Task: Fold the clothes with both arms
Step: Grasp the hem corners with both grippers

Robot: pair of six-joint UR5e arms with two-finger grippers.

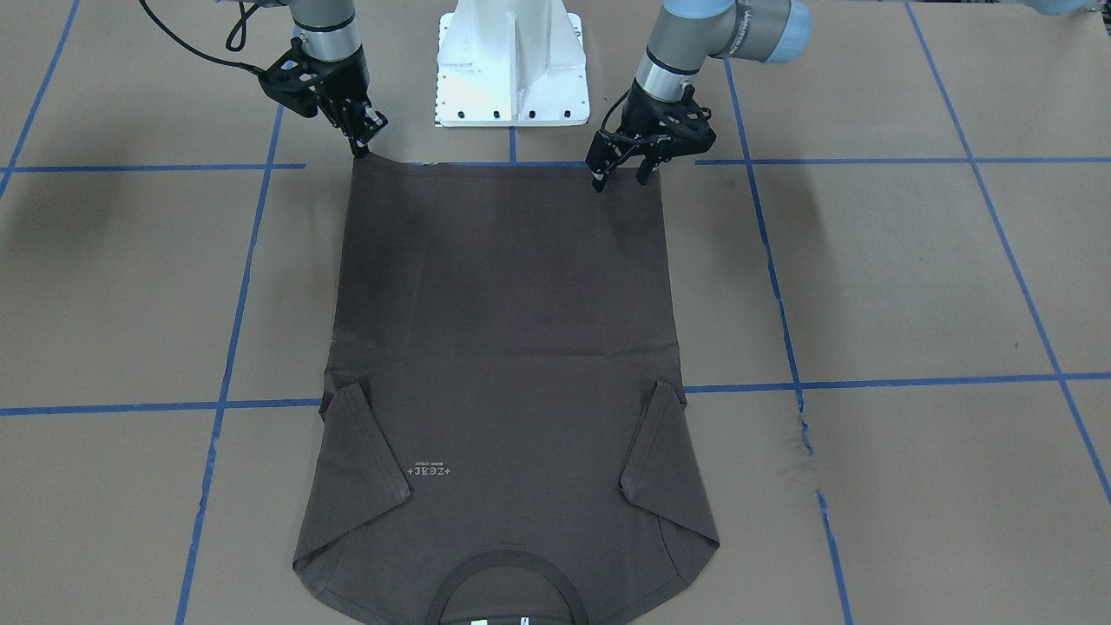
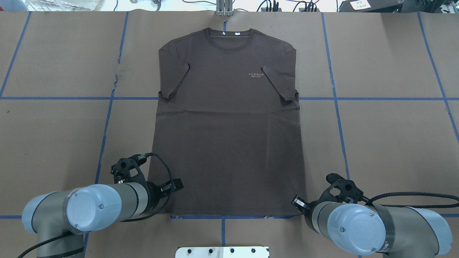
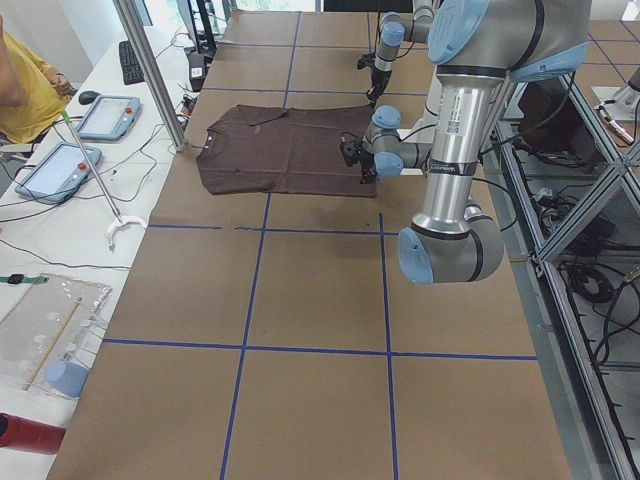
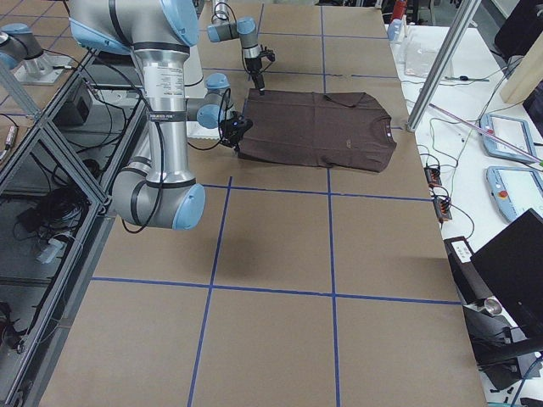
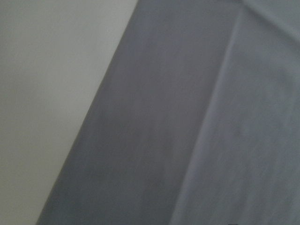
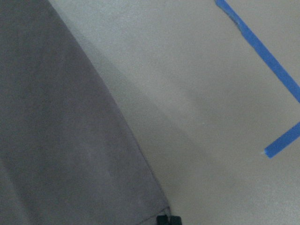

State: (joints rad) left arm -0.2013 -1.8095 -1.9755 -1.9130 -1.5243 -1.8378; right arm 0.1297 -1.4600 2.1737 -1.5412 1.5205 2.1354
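Exterior front-facing | left tool [image 1: 621, 178] spread over T-shirt [image 1: 503, 286] | right tool [image 1: 360, 143] grip unclear | collar [image 1: 508, 562] cropped

A dark brown T-shirt [image 2: 229, 136] lies flat and front up on the brown counter [image 2: 387, 143], collar far, hem near. Both sleeves are folded in over the chest. The left hand [image 2: 171, 187] is over the hem's left corner and the right hand [image 2: 299, 204] at its right corner, their fingers in plain view.
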